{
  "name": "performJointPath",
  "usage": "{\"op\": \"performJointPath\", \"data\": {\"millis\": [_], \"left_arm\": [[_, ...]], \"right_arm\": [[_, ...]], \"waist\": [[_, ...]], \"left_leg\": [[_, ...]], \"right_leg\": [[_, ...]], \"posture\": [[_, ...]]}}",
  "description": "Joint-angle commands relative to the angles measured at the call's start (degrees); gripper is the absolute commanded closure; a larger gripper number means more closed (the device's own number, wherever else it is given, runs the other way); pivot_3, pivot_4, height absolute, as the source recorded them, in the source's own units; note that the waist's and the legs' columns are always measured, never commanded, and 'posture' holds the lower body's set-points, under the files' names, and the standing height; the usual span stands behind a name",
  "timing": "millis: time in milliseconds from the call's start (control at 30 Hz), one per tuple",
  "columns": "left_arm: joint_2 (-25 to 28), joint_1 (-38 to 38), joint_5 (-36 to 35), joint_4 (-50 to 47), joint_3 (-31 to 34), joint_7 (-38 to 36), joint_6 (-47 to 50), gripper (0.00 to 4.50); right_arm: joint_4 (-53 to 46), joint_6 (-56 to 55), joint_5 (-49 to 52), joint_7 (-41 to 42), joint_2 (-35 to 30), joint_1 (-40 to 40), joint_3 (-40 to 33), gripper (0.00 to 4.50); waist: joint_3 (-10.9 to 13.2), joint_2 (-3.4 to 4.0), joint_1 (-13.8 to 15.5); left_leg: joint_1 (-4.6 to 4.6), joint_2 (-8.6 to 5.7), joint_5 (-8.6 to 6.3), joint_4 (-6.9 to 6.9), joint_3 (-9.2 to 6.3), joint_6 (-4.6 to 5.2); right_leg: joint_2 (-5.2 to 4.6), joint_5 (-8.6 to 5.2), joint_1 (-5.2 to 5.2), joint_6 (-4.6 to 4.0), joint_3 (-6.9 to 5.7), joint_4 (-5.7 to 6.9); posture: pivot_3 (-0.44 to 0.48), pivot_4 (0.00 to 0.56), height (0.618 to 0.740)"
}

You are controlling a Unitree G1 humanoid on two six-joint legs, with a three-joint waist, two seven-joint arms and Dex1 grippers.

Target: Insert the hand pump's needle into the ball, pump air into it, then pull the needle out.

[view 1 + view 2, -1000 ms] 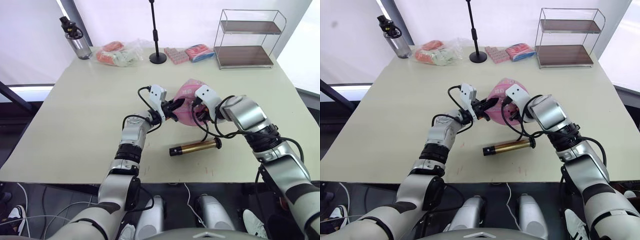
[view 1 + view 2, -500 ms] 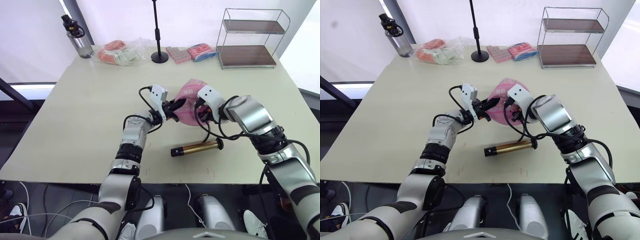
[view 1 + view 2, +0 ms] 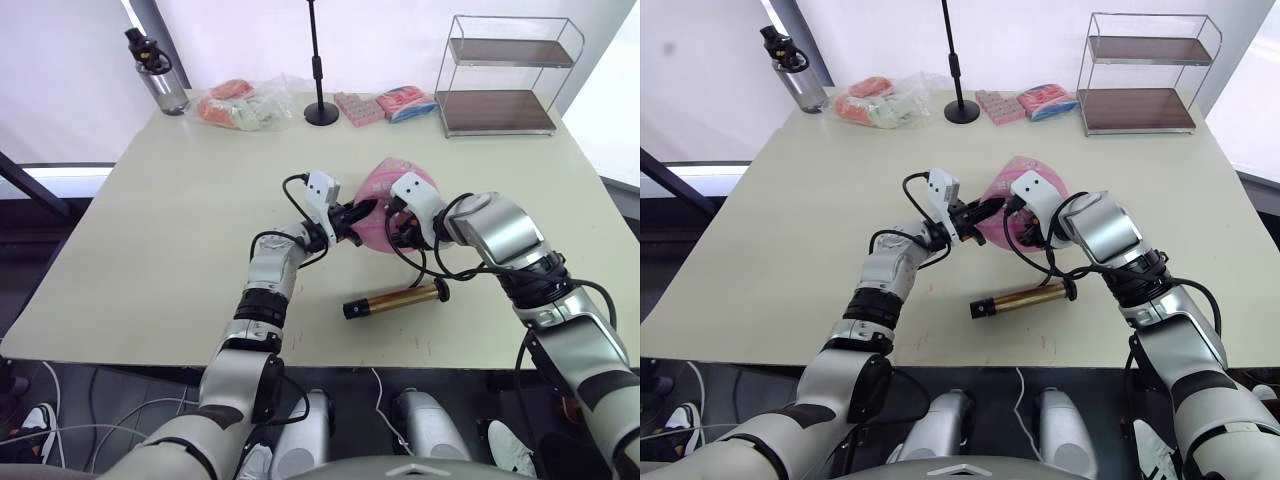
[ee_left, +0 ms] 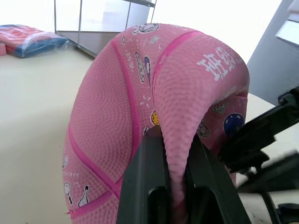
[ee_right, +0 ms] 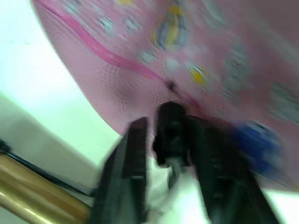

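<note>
At the middle of the pale table [image 3: 150, 210], a pink rubber ball [image 3: 383, 190] with pale lettering and small printed marks is held up off the surface, deflated and folded. A fold of its skin is pinched between the two black fingers of the left gripper [image 4: 174, 163], which is closed on the ball's left side. On the ball's right side, the right gripper [image 5: 166, 140] is partly open and opening around the black fitting of the thin metal needle [image 5: 169, 123], whose tip is aimed at a small dark valve spot [image 5: 171, 85] on the pink skin just ahead of it; whether tip and valve are touching cannot be told. The slim bronze-gold hand pump [image 3: 395, 298] with black end caps is lying flat on the table just in front of the ball, its long axis running left to right, joined to the needle by the looping thin black hose [image 3: 425, 262]. Insertion is judged to turn on the needle's axis being lined up with the valve directly ahead of the right gripper, which is the nearer arm.
</note>
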Motion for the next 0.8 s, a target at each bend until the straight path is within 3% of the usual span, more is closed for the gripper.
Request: {"op": "performJointPath", "data": {"millis": [33,800], "left_arm": [[-1.57,0.48,0.69,1.0,-3.72,-1.75,0.79,4.5],[-1.33,0.02,0.41,2.17,-3.85,-1.55,-0.49,4.5]], "right_arm": [[-1.94,-0.66,0.88,0.61,-1.17,-0.4,-0.24,1.5],[-16.56,-7.96,7.62,-1.76,-6.14,13.07,-14.29,1.5]], "waist": [[0.0,0.0,0.38],[0.01,-0.01,0.98]], "left_leg": [[-0.01,0.0,0.0,-0.01,0.01,0.0],[-0.07,-0.11,-0.01,-0.26,-0.05,0.0]], "right_leg": [[0.0,0.02,0.0,-0.04,0.0,-0.03],[-0.14,0.01,0.0,-0.03,-0.1,-0.24]], "posture": [[0.0,0.15,0.731],[0.0,0.15,0.731]]}}
